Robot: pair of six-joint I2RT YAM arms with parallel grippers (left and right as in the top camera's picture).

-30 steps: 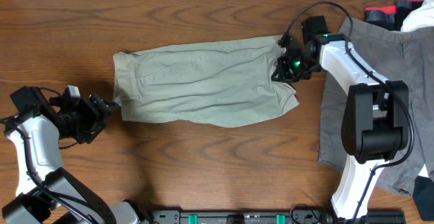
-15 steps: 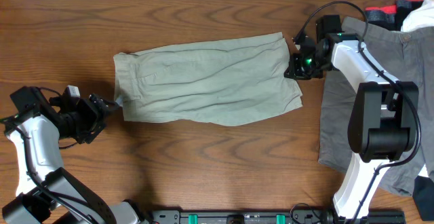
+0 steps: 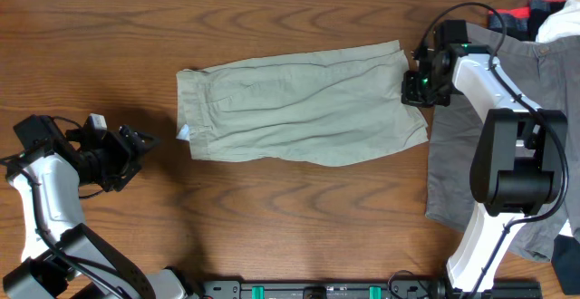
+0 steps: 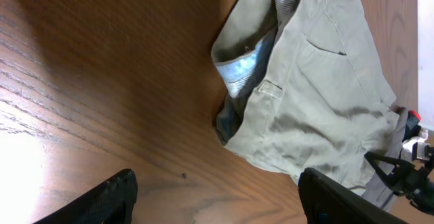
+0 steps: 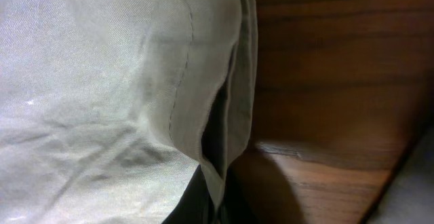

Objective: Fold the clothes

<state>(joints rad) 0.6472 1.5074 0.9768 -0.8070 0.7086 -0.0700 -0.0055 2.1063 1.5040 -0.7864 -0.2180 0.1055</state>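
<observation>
While your right gripper (image 3: 418,83) pinches shut on the khaki shorts (image 3: 299,107) at their right hem, your left gripper (image 3: 142,151) gapes empty, left of them; grey shorts (image 3: 453,177) just right. Risk: dragging onto the grey shorts could bunch both.

Left hand (image 3: 138,148) spread wide, arm bent low; right hand (image 3: 415,87) clamped on the khaki shorts (image 3: 299,104), arm extended.

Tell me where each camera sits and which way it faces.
Overhead: above the table, looking straight down at khaki shorts and grey shorts; both arms show.
Left wrist: low over the table, facing the khaki waistband; left gripper open at the bottom edge.
Right wrist: close against the khaki hem; right gripper shut on it at the bottom.
Shared: all three views show the khaki shorts.
</observation>
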